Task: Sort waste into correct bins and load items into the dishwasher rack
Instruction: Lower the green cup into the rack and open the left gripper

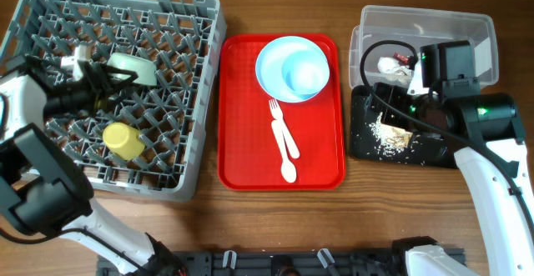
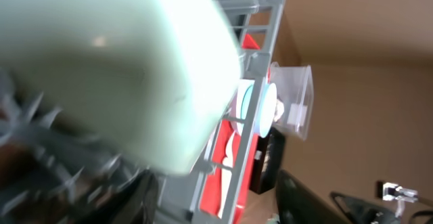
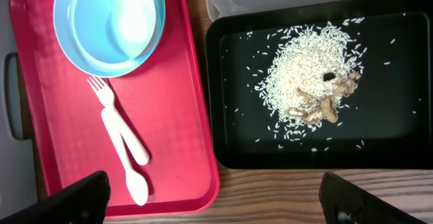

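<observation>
The yellow-green saucer (image 1: 133,66) leans among the pegs of the grey dishwasher rack (image 1: 205,76), and the cup (image 1: 123,140) lies nearer the front. My left gripper (image 1: 93,74) is open just beside the saucer (image 2: 115,68), which fills its blurred wrist view. The blue bowl (image 1: 304,74) sits on the blue plate (image 1: 269,59), with the fork (image 1: 275,116) and spoon (image 1: 288,169) below. Tissue (image 1: 392,66) and red wrapper (image 1: 407,58) lie in the clear tub (image 1: 467,22). Food scraps (image 3: 308,82) lie in the black tray (image 3: 392,122). My right gripper (image 3: 220,204) hangs open and holds nothing.
The red serving tray (image 1: 242,143) lies between the rack and the bins. My right arm (image 1: 467,117) reaches over the black tray and part of the tub. Bare wooden table (image 1: 375,209) shows along the front.
</observation>
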You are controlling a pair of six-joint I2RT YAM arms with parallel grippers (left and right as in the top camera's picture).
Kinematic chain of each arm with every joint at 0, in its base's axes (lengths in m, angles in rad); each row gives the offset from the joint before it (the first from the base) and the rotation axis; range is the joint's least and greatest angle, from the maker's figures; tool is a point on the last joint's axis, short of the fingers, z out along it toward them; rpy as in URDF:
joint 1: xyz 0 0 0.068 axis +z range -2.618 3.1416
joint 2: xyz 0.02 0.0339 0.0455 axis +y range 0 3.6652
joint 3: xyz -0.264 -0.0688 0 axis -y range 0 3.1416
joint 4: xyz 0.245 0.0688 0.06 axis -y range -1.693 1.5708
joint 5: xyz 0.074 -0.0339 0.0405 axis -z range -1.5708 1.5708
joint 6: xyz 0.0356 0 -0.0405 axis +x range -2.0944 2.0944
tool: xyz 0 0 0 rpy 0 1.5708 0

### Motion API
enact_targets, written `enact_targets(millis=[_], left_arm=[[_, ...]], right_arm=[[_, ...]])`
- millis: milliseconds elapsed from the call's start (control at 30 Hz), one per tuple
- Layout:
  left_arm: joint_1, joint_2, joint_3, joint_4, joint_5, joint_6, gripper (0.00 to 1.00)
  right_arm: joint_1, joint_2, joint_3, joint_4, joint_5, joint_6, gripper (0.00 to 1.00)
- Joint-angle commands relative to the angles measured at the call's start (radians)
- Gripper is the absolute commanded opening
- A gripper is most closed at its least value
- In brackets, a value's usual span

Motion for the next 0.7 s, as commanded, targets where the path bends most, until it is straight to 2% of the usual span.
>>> enact_targets(millis=[0,33,67,333,667], left_arm=[[0.042,0.006,-0.004,-0.058,-0.01,0.014,0.7],[0.049,0.004,-0.004,-0.075,-0.01,0.014,0.9],[0.054,0.002,-0.004,-0.09,-0.01,0.014,1.0],[0.059,-0.076,-0.004,-0.119,-0.038,0.011,1.0],[0.04,-0.252,-0.004,-0.169,-0.316,-0.175,1.0]], right_arm=[[-0.004,-0.004,-0.001,0.0,0.014,0.011,1.0],[-0.004,-0.004,-0.001,0.0,0.014,0.011,1.0],[-0.004,-0.004,-0.001,0.0,0.014,0.011,1.0],[-0.004,-0.004,-0.001,-0.001,0.014,0.011,1.0],[-0.004,-0.004,-0.001,-0.001,0.014,0.011,1.0]])
